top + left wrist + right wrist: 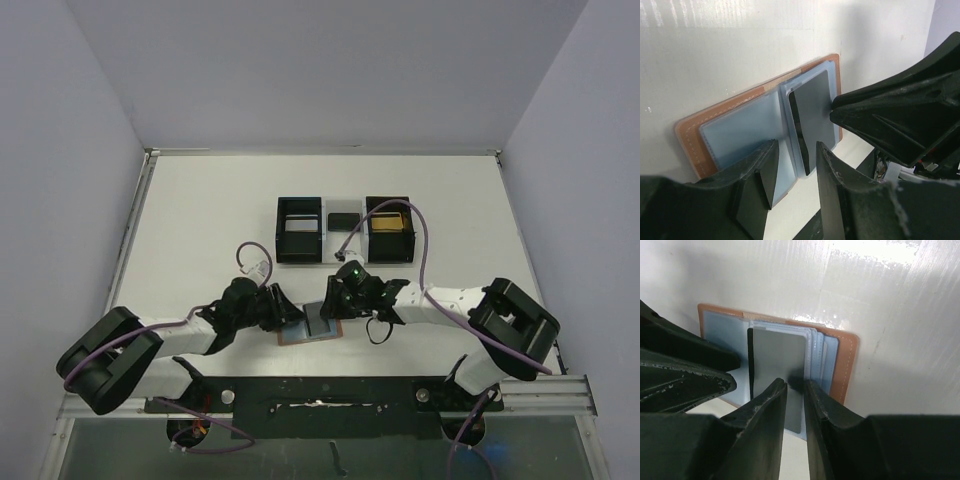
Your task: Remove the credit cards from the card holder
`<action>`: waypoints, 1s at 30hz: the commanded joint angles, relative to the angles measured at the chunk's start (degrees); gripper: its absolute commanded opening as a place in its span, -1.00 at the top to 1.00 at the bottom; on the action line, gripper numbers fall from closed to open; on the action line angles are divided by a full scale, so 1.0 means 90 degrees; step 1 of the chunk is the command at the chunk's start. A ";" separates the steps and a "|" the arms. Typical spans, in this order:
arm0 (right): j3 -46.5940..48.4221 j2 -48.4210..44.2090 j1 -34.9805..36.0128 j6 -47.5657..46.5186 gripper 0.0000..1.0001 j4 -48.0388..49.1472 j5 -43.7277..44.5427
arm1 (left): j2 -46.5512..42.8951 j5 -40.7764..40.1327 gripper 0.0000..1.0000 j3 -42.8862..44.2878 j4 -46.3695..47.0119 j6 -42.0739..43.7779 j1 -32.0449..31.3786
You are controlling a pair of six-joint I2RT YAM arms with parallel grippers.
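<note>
The card holder (305, 335) lies open and flat on the bench (200, 220), close to the arms. The left claw (795, 150) is at its left side, open and holding nothing. The right claw (796, 385) is at its right side. Its fingers are a little apart, with the tips on the silver-grey card (777, 357), which sticks partly out of the blue pockets. I cannot tell if it grips. Well behind the card holder, the black card (343, 221) and the gold card (390, 222) lie in the tray (298, 203).

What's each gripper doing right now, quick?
Left gripper: open, holding nothing, over the wallet.
Right gripper: nearly closed at the card; whether it grips it cannot be told.
</note>
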 commanded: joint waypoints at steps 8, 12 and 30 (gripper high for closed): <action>-0.0568 0.0010 -0.0043 0.0317 0.57 0.1007 -0.0523 | 0.0652 0.0222 0.28 0.0074 0.0777 -0.0122 0.0005; -0.0776 -0.0059 -0.0039 0.0475 0.59 0.1261 -0.0685 | 0.0963 0.0164 0.30 -0.0110 0.1400 -0.0492 -0.0007; -0.1174 -0.0074 0.0090 0.0700 0.66 0.1705 -0.0982 | 0.1415 -0.0015 0.60 -0.0167 0.2382 -0.0824 -0.0258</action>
